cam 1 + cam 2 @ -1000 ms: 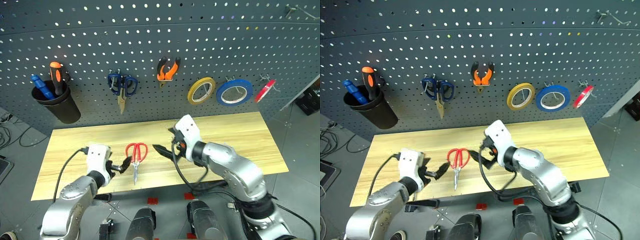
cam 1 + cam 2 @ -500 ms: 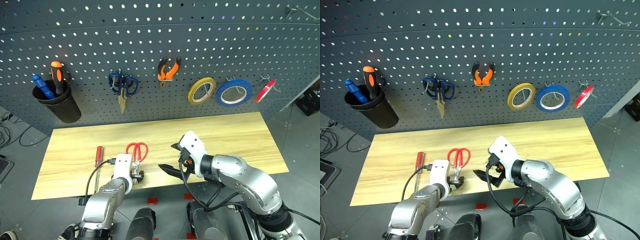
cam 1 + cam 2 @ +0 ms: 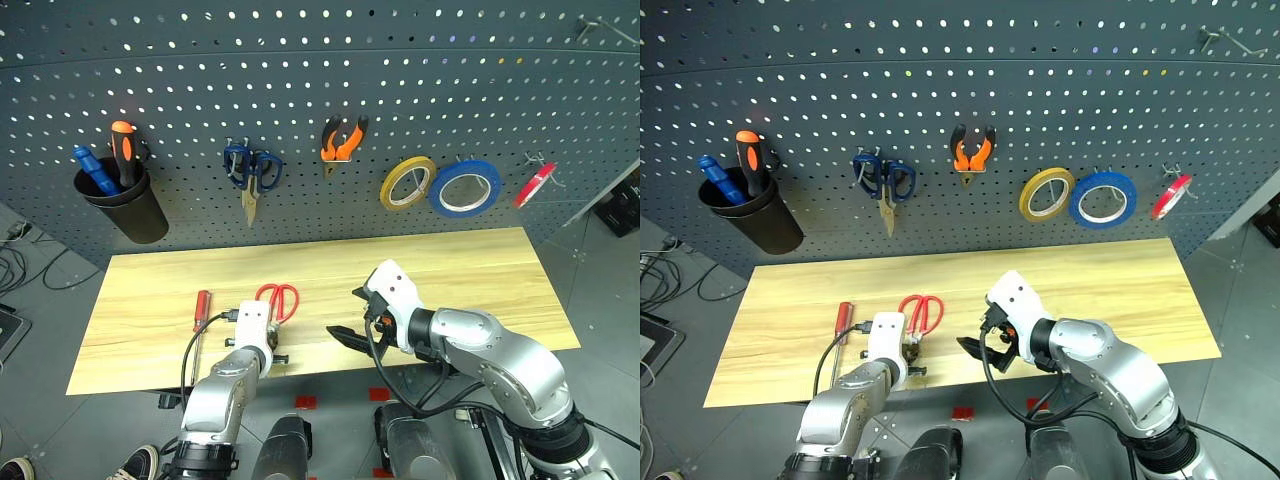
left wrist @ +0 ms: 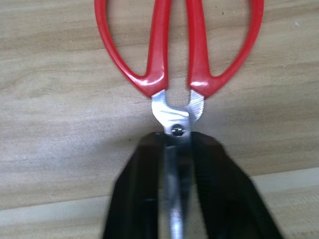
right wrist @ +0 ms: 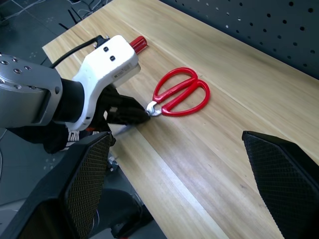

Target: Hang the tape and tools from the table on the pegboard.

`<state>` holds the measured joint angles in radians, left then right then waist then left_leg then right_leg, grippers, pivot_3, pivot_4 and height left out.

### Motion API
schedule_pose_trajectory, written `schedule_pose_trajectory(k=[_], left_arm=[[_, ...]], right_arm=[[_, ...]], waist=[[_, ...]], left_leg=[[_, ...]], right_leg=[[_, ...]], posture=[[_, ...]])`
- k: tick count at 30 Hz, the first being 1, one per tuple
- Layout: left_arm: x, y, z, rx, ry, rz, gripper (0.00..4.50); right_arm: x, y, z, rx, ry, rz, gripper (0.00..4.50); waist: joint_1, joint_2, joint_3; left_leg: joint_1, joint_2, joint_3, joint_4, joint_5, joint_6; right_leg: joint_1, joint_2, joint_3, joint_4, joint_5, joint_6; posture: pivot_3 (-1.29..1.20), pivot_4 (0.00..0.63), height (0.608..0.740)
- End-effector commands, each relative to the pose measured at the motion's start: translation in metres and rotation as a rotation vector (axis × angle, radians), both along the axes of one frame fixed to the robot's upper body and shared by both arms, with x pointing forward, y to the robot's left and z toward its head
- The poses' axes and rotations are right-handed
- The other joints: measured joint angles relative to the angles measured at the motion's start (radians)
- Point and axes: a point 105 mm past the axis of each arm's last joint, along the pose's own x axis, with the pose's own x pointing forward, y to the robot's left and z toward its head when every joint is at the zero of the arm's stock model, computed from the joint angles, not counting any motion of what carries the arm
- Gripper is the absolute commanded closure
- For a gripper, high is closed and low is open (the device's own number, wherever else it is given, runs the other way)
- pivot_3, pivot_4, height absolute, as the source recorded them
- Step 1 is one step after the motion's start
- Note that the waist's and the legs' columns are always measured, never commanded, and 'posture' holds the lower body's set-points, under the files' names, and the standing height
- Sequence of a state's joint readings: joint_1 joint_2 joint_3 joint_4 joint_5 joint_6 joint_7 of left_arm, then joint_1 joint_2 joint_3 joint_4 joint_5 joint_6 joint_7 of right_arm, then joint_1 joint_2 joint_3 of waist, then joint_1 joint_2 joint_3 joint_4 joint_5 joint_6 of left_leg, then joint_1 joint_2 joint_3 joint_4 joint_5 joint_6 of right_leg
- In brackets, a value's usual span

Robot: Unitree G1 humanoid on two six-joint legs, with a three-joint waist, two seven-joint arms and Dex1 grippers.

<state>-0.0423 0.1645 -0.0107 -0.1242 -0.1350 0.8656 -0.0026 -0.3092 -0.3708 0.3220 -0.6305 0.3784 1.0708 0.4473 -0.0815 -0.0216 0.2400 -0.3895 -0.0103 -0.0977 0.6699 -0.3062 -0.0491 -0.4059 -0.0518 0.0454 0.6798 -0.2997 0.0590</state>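
Note:
The red-handled scissors [image 4: 177, 59] lie flat on the light wood table [image 3: 480, 260], handles toward the pegboard [image 3: 450, 90]. My left gripper [image 4: 175, 164] is shut on their blades just below the pivot screw; the blade tips are hidden under the fingers. A slim red-handled screwdriver [image 3: 200, 310] lies to the left of them. My right gripper [image 3: 352, 318] hovers open over the table's front middle, to the right of the scissors. On the board hang the blue tape [image 3: 465, 187] and the orange-and-black pliers [image 3: 340, 140].
Also on the board are a yellow tape roll [image 3: 405, 183], a red tape roll [image 3: 535, 185], dark-blue scissors [image 3: 250, 170], and a black cup [image 3: 125, 205] holding orange and blue screwdrivers. An empty hook [image 3: 605, 28] sits at top right.
My left gripper swung right and down onto the scissors' blades and shut on them, uncovering the screwdriver. The right arm drew back slightly and stayed open.

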Motion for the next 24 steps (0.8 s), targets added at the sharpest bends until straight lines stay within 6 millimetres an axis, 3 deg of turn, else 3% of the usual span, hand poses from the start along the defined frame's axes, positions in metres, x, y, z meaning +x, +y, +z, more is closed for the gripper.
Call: schedule_pose_trajectory(k=[1,6,11,17,24], left_arm=[[-0.01,0.011,-0.014,0.02,0.048,0.004,4.21],[-0.018,0.027,-0.007,0.041,0.005,-0.018,4.21],[-0.02,0.027,0.022,0.048,-0.165,-0.108,4.21],[-0.01,0.023,0.08,0.131,-0.475,-0.281,4.21],[-0.017,0.01,0.152,0.505,-0.889,-0.621,4.21]], right_arm=[[-0.001,-0.001,0.016,0.022,-0.065,-0.002,0.0],[0.008,-0.006,0.027,-0.002,-0.173,-0.039,0.0],[0.007,-0.002,0.05,0.069,-0.324,-0.018,0.0],[-0.018,0.002,0.061,0.104,-0.442,0.156,0.0],[-0.04,0.005,0.055,0.099,-0.442,0.312,0.0]], waist=[[0.0,0.0,0.0],[-0.004,0.0,0.0],[-0.002,0.001,0.001],[0.013,0.001,0.002],[0.016,0.002,0.002]], left_leg=[[0.0,0.0,0.0,0.0,0.0,0.0],[0.0,0.001,-0.001,0.0,0.0,0.0],[0.0,0.001,-0.001,-0.002,0.0,-0.001],[-0.001,0.001,-0.004,-0.002,0.001,-0.002],[-0.001,0.002,-0.003,-0.004,0.001,-0.002]], right_leg=[[0.0,0.0,0.0,0.0,0.0,0.0],[0.0,0.0,0.0,0.0,0.0,0.0],[-0.001,-0.001,-0.001,-0.001,0.0,0.0],[0.0,-0.002,-0.003,-0.002,0.0,0.0],[-0.001,-0.002,-0.003,-0.002,0.0,-0.001]], posture=[[-0.1,0.263,0.74],[-0.09,0.26,0.74],[-0.09,0.256,0.74],[-0.09,0.254,0.74],[-0.07,0.253,0.74]])
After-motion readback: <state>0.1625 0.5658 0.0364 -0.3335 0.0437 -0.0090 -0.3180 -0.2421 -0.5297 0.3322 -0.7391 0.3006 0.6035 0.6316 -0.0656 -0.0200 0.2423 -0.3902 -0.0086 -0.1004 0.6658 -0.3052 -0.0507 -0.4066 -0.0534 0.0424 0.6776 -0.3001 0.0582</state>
